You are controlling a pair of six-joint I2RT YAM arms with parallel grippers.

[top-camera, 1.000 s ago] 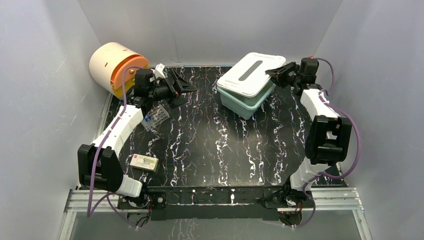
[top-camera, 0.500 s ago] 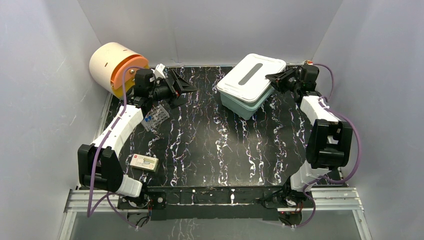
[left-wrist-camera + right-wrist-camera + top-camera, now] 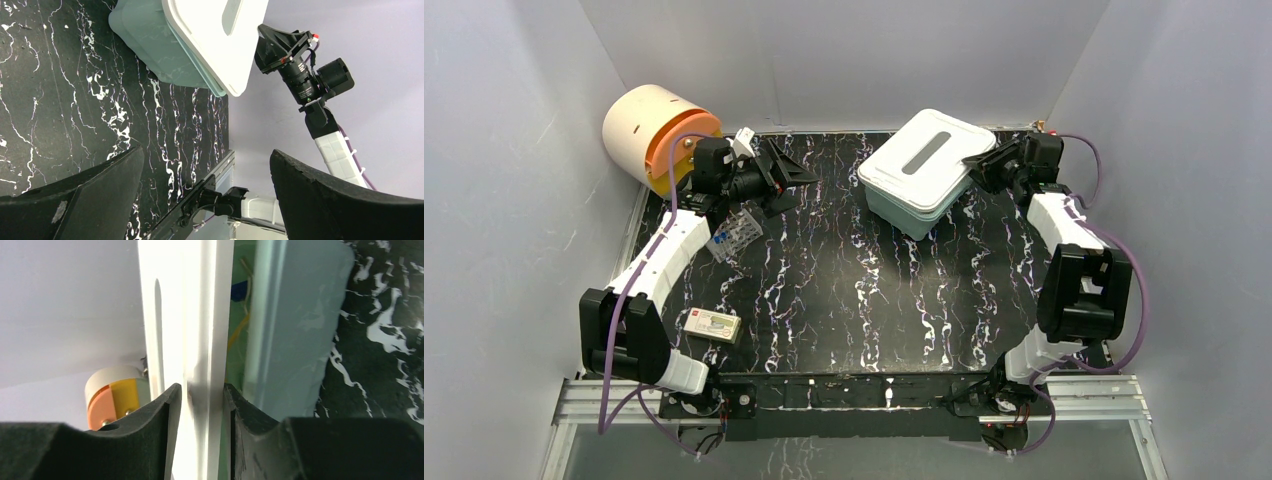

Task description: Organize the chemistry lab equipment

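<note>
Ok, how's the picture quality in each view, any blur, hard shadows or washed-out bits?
Top external view: even, soft light, in focus, no hard shadows. Left wrist view: sharp on the teal tub, while the left pincer's fingers are dark and underexposed. Right wrist view: the white lid is too close, soft and washed out.

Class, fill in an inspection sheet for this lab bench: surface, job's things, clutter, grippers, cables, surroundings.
Surface: black marbled table, no spills seen.
Job's things: clear rack beside left arm; white packet near left base; blue and yellow items glimpsed inside teal tub.
Clutter: teal tub, white lid on it; cream-and-orange cylinder, back left.
Grippers: left gripper open, empty; right gripper straddles lid's edge, grip unclear.
Cables: purple cables along both arms.
Surroundings: plain grey walls on three sides.
</note>
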